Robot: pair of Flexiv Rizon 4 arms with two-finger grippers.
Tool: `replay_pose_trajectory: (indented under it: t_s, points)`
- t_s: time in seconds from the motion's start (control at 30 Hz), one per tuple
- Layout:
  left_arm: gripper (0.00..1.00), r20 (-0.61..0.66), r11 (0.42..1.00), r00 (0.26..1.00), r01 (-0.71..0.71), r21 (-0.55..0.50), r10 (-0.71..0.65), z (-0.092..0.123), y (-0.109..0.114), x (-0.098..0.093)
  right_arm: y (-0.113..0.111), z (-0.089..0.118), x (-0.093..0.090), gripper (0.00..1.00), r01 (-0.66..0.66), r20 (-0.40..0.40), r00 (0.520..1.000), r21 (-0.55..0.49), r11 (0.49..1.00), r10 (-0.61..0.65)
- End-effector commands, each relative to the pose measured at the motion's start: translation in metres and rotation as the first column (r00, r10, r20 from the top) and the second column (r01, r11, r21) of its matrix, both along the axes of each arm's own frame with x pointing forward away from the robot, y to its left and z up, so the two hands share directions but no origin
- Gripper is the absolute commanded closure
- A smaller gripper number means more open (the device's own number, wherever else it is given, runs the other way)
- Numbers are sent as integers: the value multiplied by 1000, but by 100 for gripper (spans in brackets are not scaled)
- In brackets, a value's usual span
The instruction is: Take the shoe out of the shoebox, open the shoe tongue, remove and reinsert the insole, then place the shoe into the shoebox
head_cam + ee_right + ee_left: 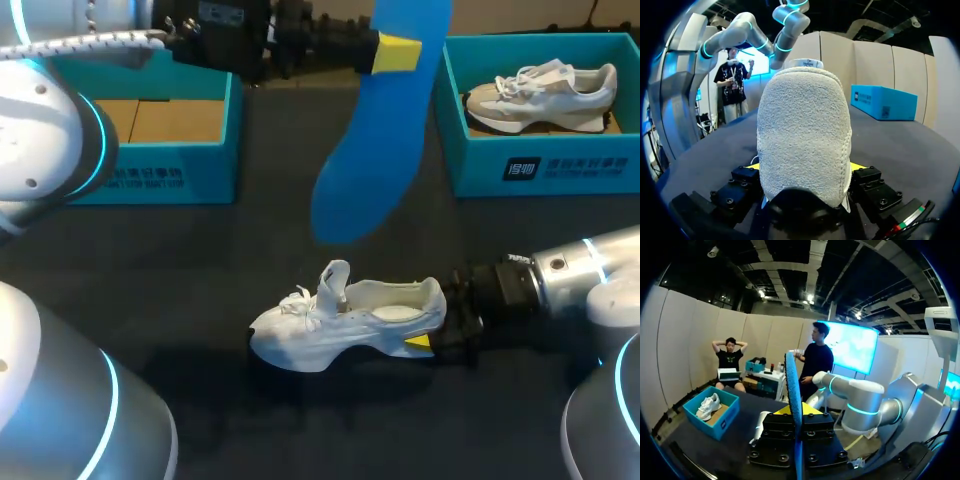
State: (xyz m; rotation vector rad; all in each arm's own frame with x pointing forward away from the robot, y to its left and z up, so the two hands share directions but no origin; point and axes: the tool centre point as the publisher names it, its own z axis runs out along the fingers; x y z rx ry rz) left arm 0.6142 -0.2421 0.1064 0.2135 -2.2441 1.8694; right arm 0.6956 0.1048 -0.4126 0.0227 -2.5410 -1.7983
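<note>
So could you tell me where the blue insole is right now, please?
In the head view, the blue insole hangs over the middle of the table, gripped near its top by the left pincer, with the white shoe in the right pincer below it.

Blue insole hanging over shoe, gap between them, apparently passable

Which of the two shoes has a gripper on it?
The white shoe on the table, clamped at its heel by the right gripper; the other shoe lies in the right shoebox.
</note>
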Motion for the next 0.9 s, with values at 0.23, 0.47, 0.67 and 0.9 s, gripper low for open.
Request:
replay_pose_trajectory:
  t_s: [0.23,0.47,0.67,0.9]
  points:
    - [100,-26,999,1000,3,-38,-4,26,37,-17,1,1,-1,100,2,0,1000,-3,1000,-2]
    - [100,-52,998,998,20,-60,-23,30,40,-29,1,1,-1,100,2,0,1000,-3,1000,-2]
    - [100,-89,998,996,14,-65,-20,31,44,-32,1,1,-1,100,2,0,1000,-3,1000,-2]
    - [100,-119,996,992,20,-85,-30,30,49,-41,1,1,-1,100,2,0,1000,-3,1000,-2]
